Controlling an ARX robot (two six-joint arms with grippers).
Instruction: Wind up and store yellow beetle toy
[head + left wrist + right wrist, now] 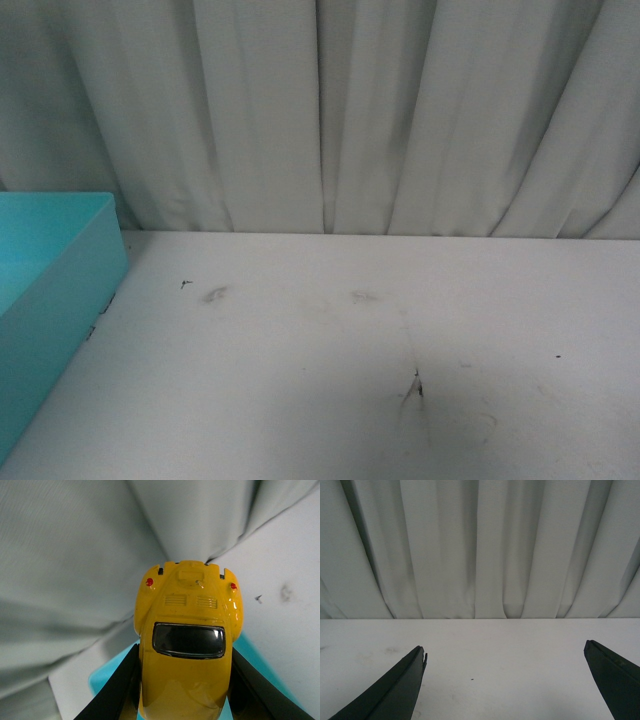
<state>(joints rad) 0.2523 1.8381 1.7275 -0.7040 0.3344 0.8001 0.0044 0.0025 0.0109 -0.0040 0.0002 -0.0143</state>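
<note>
You have one pale pleated curtain [320,110] across the whole back, and one white worktop [330,400] in front of it, scuffed with a few dark marks (the darkest sits near the front edge). One turquoise bin [50,270] stands at the worktop's left side, close to the curtain. Neither arm shows in the front view.

There is one yellow beetle toy [187,605]. It is clamped in your left end effector [185,647], its two dark fingers [117,690] pressed against the toy's flanks. The tail points away from the wrist, showing one dark rear window and two red tail lights. Turquoise shows behind the toy, on both sides of it.

Your right end effector [505,647] is spread wide over bare worktop, with nothing between its two fingers.
</note>
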